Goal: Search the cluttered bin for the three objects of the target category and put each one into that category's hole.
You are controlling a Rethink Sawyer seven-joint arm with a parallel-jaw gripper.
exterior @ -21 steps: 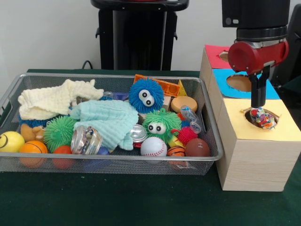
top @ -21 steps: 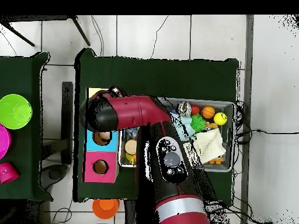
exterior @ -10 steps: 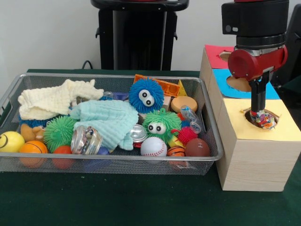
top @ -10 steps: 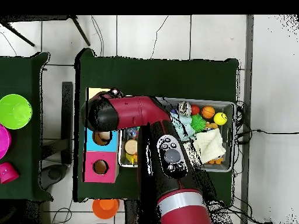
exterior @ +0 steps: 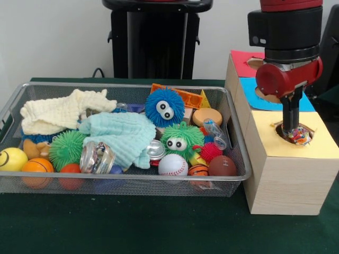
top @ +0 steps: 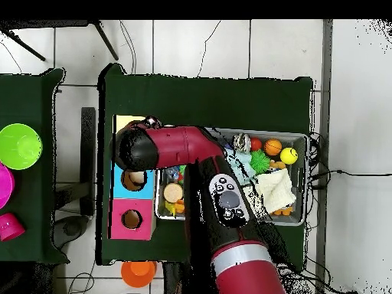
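One wire-mesh bin [exterior: 233, 177] of spiky, fuzzy toys, fingers [exterior: 290, 123] over the yellow-topped wooden box's [exterior: 288, 174] hole, beside a speckled ball [exterior: 300, 134], we cannot tell their grip.

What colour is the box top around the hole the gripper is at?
Yellow. The gripper stands at the hole in the yellow top, clearest in the front view.

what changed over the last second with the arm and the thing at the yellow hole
The claw with the red and black arm has eased slightly downward in the front view, staying low over the yellow-topped wooden box's hole. The small multicoloured speckled object remains at the hole's mouth; whether it has been let go cannot be seen. The wire mesh bin and its toys and cloths look unchanged.
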